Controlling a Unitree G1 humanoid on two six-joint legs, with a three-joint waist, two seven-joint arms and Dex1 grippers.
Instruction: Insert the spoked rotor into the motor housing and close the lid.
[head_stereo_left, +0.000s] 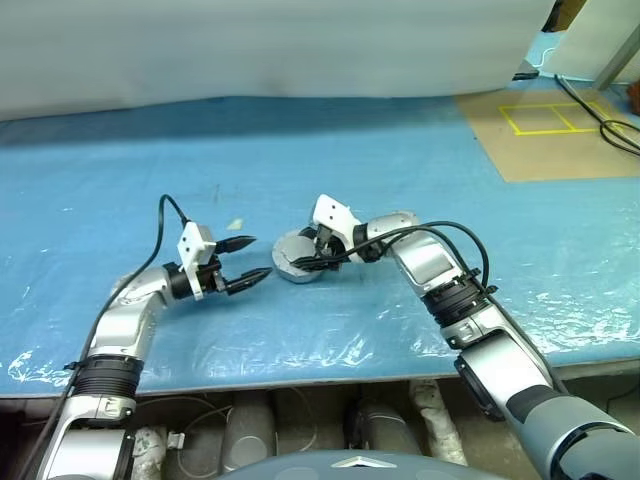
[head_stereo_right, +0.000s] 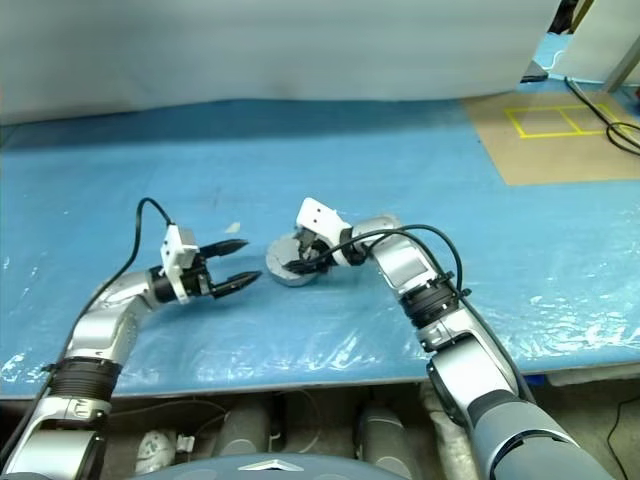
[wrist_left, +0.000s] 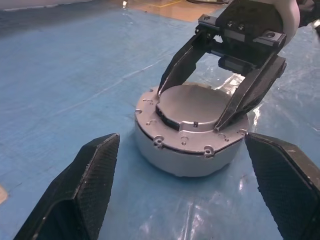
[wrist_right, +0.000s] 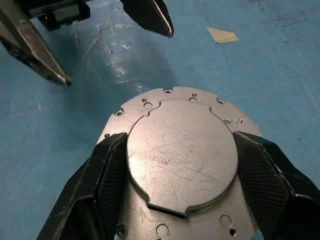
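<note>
A blue plastic-covered counter (head_stereo_left: 300, 150) spans the frame, brown board (head_stereo_left: 560, 135) upper right. The motor housing (head_stereo_left: 293, 258) sits centre, right pincer (head_stereo_left: 318, 252) straddling its raised top; left pincer (head_stereo_left: 245, 260) apart beside it.

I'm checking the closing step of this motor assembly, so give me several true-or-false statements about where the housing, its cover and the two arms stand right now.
1. The round silvery-grey metal motor housing sits on the blue plastic-covered table. True.
2. The right gripper has a finger on either side of the raised disc on top. True.
3. The left gripper is shut on the housing. False: its jaws are open, short of it.
4. Copper windings show. False: the top is covered.
</note>
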